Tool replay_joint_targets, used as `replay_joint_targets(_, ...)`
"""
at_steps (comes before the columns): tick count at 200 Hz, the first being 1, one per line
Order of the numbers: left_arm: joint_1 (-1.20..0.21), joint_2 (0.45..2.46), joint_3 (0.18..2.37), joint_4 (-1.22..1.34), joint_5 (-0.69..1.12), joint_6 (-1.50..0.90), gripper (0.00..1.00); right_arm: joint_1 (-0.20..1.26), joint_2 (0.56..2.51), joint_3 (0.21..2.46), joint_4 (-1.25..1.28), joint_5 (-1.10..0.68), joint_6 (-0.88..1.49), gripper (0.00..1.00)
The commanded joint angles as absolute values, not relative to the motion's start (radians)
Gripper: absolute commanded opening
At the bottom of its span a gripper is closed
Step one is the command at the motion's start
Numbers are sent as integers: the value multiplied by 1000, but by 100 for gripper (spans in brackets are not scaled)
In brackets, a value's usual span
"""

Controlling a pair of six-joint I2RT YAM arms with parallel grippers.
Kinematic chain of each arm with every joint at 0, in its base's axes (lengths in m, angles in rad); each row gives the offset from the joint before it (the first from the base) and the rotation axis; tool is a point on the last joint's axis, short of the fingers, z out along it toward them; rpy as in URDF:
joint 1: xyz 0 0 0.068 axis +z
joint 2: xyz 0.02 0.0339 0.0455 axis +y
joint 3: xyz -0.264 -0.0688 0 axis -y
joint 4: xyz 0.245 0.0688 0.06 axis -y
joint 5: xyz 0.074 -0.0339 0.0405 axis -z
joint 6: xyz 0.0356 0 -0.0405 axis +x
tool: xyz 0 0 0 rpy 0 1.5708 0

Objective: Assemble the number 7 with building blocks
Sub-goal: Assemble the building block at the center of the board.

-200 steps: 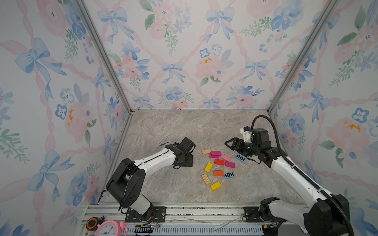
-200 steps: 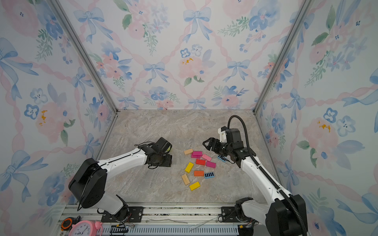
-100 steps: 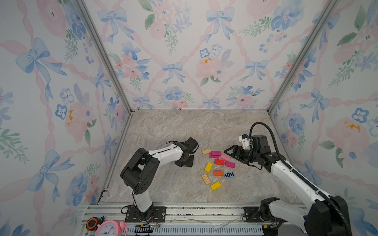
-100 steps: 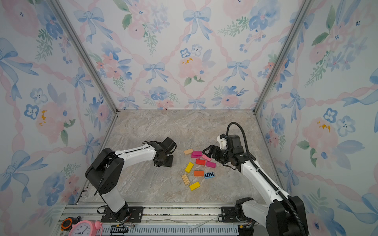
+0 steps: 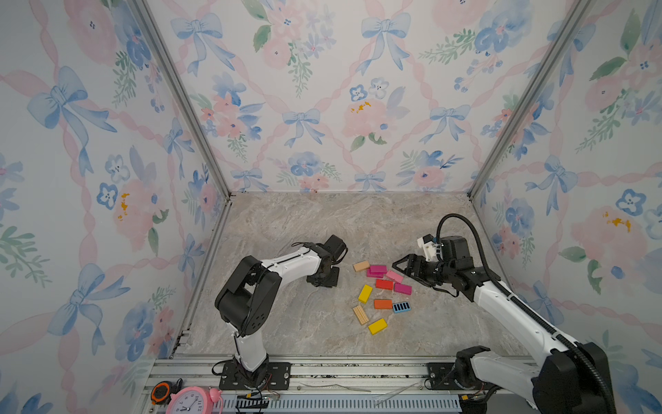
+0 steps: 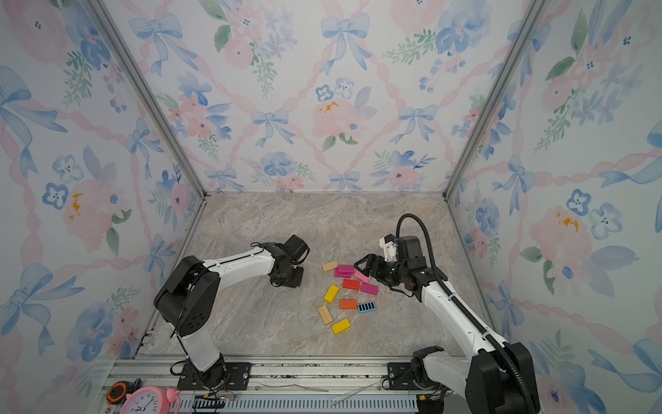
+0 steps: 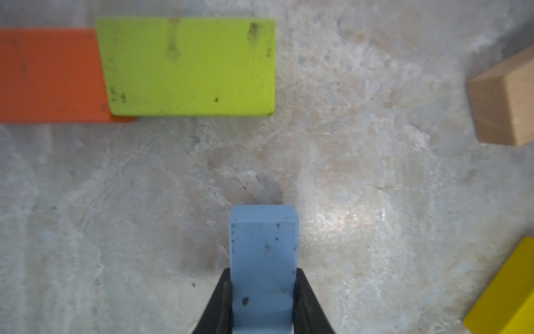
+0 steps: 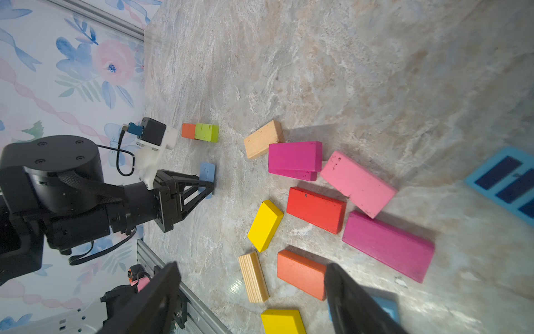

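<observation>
In both top views the left hand (image 5: 324,279) is low on the bench (image 5: 304,222). The loose blocks (image 5: 383,286) lie between it and the right hand (image 5: 401,267). A clock (image 5: 186,403) carries numerals, the only writing.

Left wrist: the left hand (image 7: 263,289) is clenched on a blue block (image 7: 263,248). Ahead of it a green block (image 7: 187,66) touches an orange block (image 7: 49,75), probably the 7's bar.

Right wrist: the right hand (image 8: 251,267) is spread and empty.

The blocks look light, stiff and smooth-painted, and are best taken across the narrow width.
</observation>
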State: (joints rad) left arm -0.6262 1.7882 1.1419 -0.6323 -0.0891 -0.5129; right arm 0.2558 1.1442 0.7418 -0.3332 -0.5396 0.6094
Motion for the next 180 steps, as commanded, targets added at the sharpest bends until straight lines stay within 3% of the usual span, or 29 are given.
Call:
replay_joint_targets(1, -612, 1794, 1184, -690, -82, -472, 18, 250, 1152, 726, -312, -554, 618, 81)
replay_joint_targets(180, -581, 1903, 1233, -703, -77, -422, 11, 245, 1167, 692, -272, -546, 644, 81)
